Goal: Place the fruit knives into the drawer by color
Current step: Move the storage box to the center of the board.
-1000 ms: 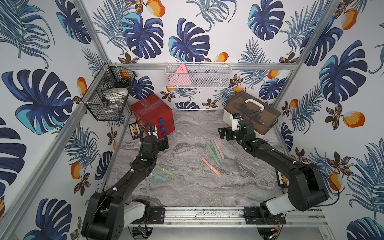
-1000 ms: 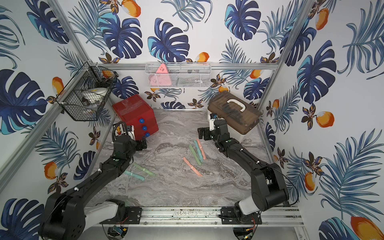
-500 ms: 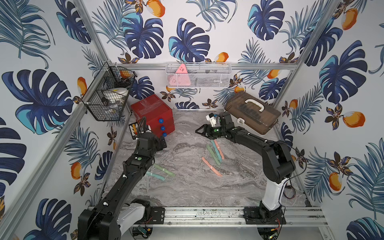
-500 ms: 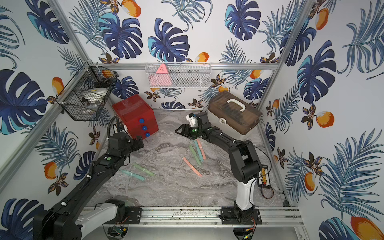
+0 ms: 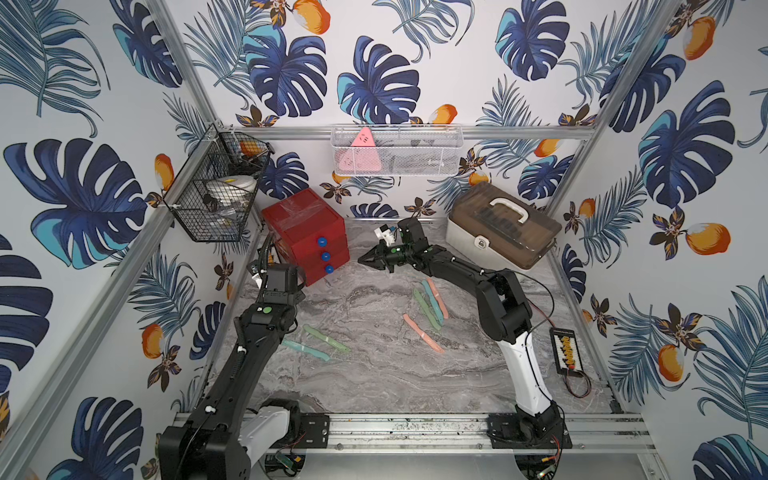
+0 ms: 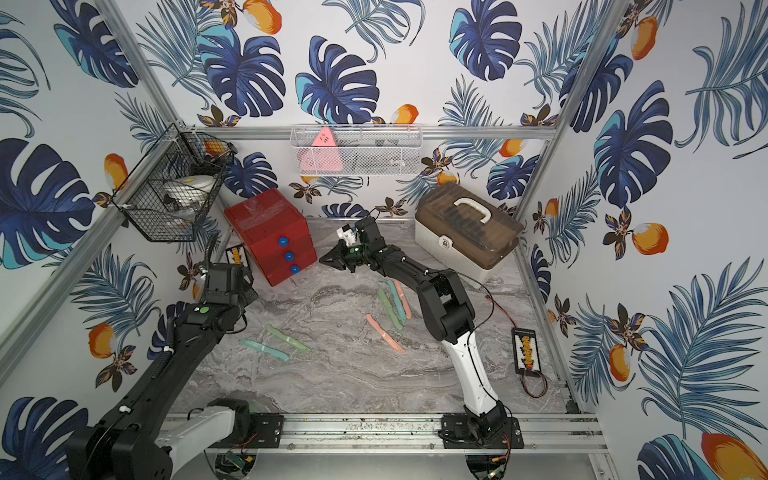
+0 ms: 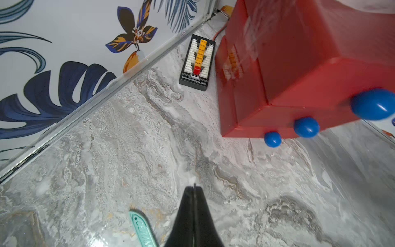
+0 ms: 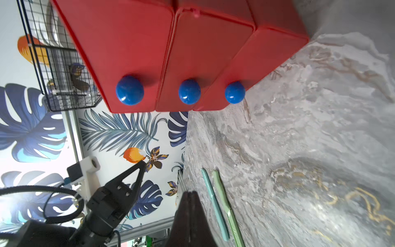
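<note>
Right pincer (image 5: 360, 261) clenched, empty, near the drawer (image 5: 307, 232) knobs, bare bench (image 5: 374, 374) between. Left pincer (image 7: 194, 189) clenched, empty, beside drawer corner. Knives (image 5: 423, 333) flat on open bench, in from edges.

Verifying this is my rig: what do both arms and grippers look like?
Both the left arm and right arm are black with a white base link and a green dot. The left gripper and right gripper are black, tapering to points.
</note>
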Available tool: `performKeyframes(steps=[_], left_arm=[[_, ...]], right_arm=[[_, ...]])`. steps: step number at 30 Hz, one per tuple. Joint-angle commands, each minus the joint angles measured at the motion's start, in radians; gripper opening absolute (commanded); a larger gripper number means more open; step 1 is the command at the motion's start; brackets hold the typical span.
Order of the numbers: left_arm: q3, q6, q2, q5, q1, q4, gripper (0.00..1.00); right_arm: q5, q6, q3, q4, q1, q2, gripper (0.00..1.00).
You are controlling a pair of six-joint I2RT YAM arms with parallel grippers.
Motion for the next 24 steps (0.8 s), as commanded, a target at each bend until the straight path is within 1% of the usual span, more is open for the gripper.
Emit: performKeyframes(steps=[1, 4, 5, 7, 9, 12, 15, 19, 22, 24], left_arm=[[-0.003, -0.028, 0.046, 0.062, 0.055, 0.147, 0.0], [-0.038, -0.023, 0.09, 0.12, 0.106, 0.278, 0.0], [-0.055, -0.018, 0.108, 0.157, 0.131, 0.337, 0.0], [-0.064, -0.02, 0.145, 0.192, 0.172, 0.401, 0.0], [-0.075, -0.031, 0.178, 0.225, 0.208, 0.467, 0.0], [-0.075, -0.025, 0.245, 0.31, 0.259, 0.59, 0.0], [-0.052, -0.024, 0.315, 0.346, 0.291, 0.655, 0.0], [-0.037, -0.058, 0.4, 0.414, 0.328, 0.768, 0.0], [-0.004, -0.068, 0.472, 0.47, 0.332, 0.839, 0.0], [0.019, -0.076, 0.523, 0.504, 0.333, 0.892, 0.0]], right_arm=[[0.0, 0.101, 0.097, 0.019, -0.007, 0.066, 0.0], [0.024, 0.179, 0.133, 0.064, -0.015, 0.117, 0.0], [0.038, 0.205, 0.13, 0.088, -0.048, 0.126, 0.0], [0.061, 0.255, 0.139, 0.127, -0.065, 0.147, 0.0], [0.05, 0.296, 0.215, 0.147, -0.078, 0.205, 0.0], [0.025, 0.339, 0.391, 0.135, -0.088, 0.321, 0.0], [0.027, 0.403, 0.512, 0.159, -0.09, 0.418, 0.0], [0.063, 0.496, 0.54, 0.269, -0.087, 0.488, 0.0], [0.109, 0.527, 0.539, 0.338, -0.084, 0.515, 0.0], [0.133, 0.552, 0.576, 0.366, -0.078, 0.547, 0.0]])
